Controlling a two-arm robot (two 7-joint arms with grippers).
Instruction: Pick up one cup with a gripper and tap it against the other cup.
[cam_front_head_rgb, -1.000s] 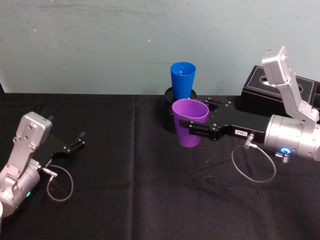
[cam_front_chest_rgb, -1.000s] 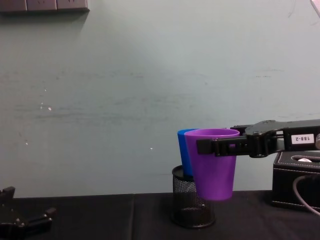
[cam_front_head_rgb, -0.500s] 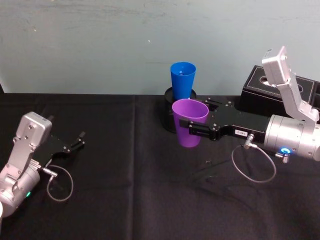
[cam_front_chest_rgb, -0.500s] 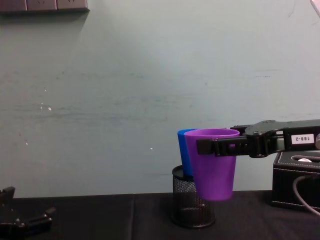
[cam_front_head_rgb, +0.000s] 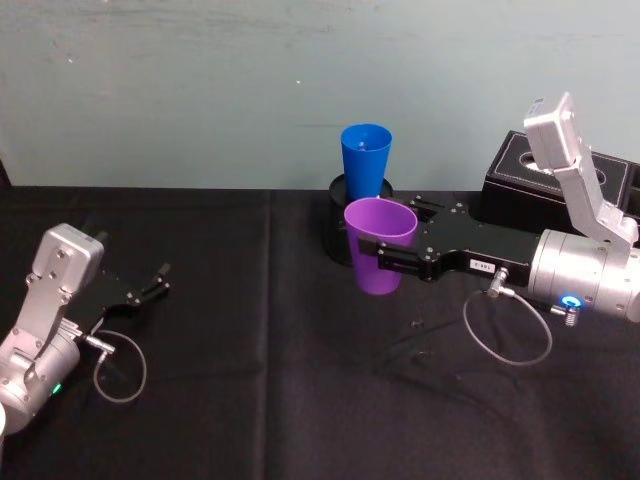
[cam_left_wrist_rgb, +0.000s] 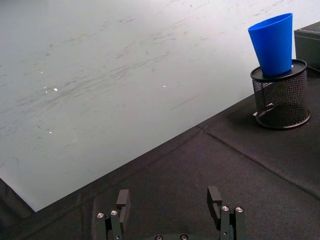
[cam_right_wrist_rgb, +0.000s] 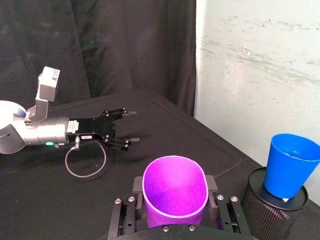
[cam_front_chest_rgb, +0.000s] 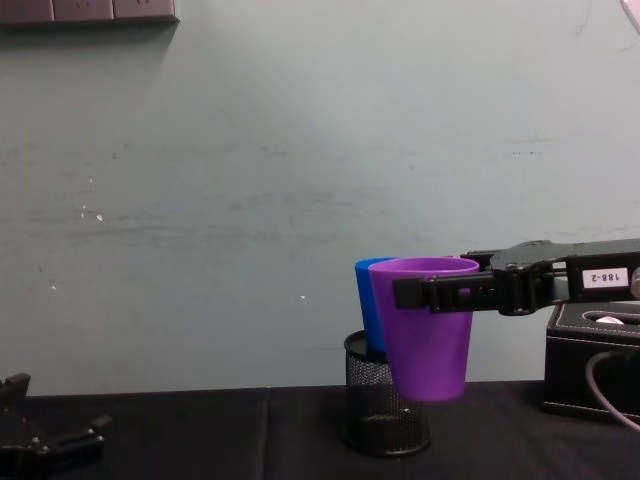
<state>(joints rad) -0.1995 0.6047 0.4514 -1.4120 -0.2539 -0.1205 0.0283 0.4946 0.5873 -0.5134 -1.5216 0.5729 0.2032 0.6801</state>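
Clamping the purple cup (cam_front_head_rgb: 380, 250) just below its rim, your right gripper (cam_front_chest_rgb: 430, 293) is holding it upright and clear of the black table (cam_front_head_rgb: 280, 380). The cup is hanging just on the near side of the blue cup (cam_front_head_rgb: 365, 160), which is standing on the upturned mesh holder (cam_front_chest_rgb: 375, 415); the right wrist view is showing them apart. Your left gripper (cam_front_head_rgb: 160, 280) is resting far left, fingers spread.
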